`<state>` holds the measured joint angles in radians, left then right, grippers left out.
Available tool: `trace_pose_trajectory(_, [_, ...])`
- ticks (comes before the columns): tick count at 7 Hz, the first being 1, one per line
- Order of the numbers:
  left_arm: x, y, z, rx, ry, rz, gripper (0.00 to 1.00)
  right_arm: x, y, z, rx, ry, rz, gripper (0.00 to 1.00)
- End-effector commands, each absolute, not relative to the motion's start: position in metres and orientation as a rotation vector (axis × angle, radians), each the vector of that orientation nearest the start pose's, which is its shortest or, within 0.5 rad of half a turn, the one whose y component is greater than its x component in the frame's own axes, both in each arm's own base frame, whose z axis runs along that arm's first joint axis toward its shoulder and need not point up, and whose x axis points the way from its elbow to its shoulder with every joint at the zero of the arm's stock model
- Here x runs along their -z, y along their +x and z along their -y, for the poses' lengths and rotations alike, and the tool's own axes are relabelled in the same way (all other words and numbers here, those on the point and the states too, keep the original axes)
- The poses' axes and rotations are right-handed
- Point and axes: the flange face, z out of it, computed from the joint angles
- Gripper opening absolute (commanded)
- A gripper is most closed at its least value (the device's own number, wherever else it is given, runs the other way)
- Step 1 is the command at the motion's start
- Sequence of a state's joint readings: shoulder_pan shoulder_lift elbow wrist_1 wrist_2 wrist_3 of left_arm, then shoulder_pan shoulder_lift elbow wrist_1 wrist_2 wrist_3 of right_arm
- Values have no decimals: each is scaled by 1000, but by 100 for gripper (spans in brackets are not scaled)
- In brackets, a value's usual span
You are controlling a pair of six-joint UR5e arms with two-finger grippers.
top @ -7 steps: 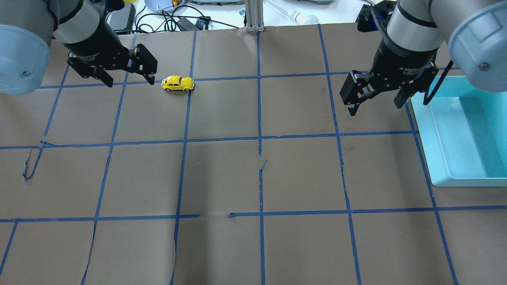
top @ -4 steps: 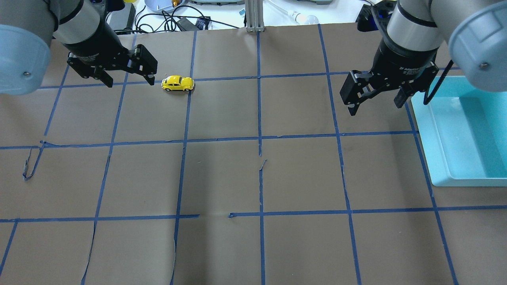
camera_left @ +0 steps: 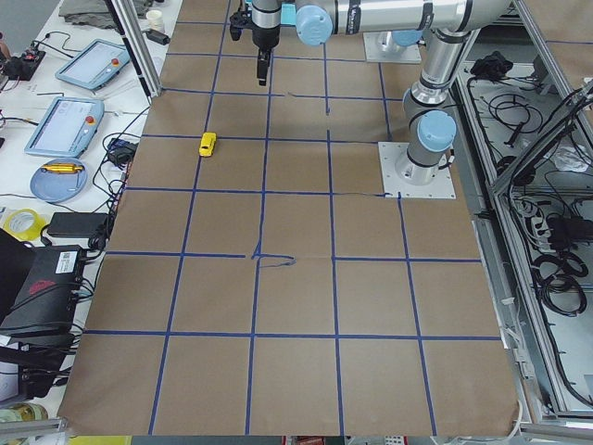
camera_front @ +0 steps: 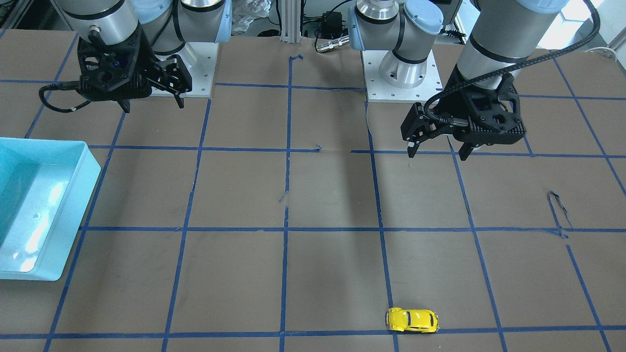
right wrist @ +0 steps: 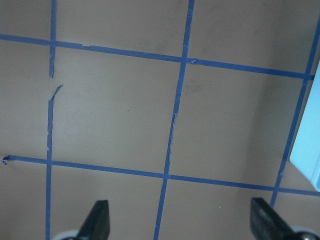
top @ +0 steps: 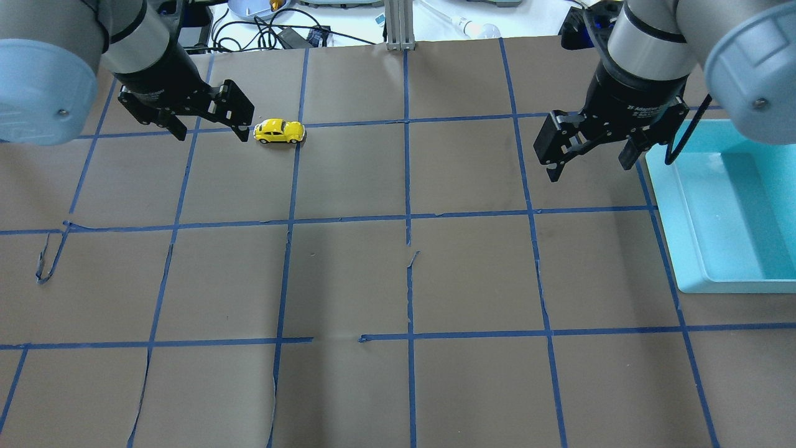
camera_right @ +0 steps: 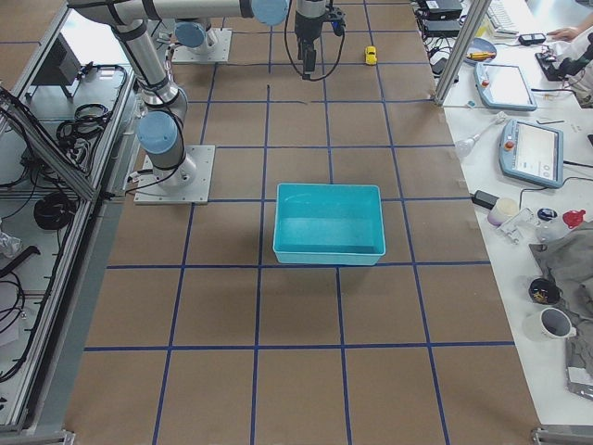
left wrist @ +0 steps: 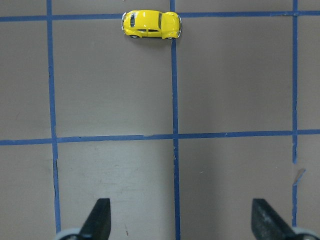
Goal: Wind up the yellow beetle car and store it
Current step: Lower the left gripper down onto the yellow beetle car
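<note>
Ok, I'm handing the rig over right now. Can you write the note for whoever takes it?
Left gripper: open, empty, high above the table, well away from the yellow beetle car. In the left wrist view the car lies ahead of the fingers, not between them.
Right gripper: open, empty, beside the teal bin.
Car: on its wheels on the table, by a tape crossing, touched by nothing.
Bin: nothing visible inside.
Done: nothing yet.
Left: grasp the car, wind it up, put it in the bin.
</note>
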<state>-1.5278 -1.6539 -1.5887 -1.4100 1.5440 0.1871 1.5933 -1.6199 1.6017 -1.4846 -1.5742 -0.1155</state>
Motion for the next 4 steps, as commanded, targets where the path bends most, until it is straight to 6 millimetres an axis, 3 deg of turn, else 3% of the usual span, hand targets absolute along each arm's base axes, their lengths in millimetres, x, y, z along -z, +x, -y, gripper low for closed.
trace_pose_trajectory(1, [-394, -111, 577, 55, 856, -3041, 100, -487, 143, 461, -109, -217, -3132, 100])
trace_pose_trajectory(4, [-280, -103, 667, 102, 1721, -2606, 100, -488, 143, 461, -101, -214, -3133, 100])
